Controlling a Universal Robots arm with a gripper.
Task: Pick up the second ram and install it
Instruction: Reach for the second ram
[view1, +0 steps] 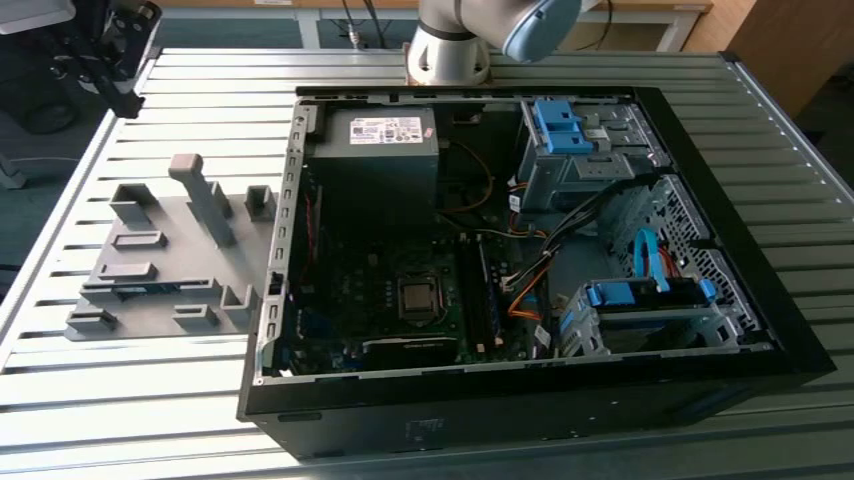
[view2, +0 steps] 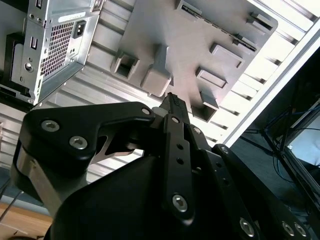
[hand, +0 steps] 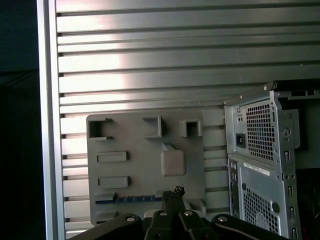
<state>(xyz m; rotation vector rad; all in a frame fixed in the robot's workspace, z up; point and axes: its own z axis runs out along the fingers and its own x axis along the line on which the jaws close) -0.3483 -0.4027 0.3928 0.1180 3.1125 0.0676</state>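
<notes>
evidently early: the second ram (hand: 129, 198) lies in its grey holder (hand: 140, 145), not picked up.
i find the gripper (hand: 174, 191) above it, closed on nothing; install outstanding.

worktop (hand: 150, 50): ribbed glossy metal | holder plate (hand: 135, 145): matt grey plastic | tool (hand: 175, 192): matt black | case (hand: 260, 130): perforated bare metal

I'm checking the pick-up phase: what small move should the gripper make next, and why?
Probably open the gripper before it goes any lower. It hangs shut and empty, well above the grey holder tray, so it cannot yet straddle anything. The second ram lies untouched in its slot along one edge of that tray, close to where the gripper points.
</notes>
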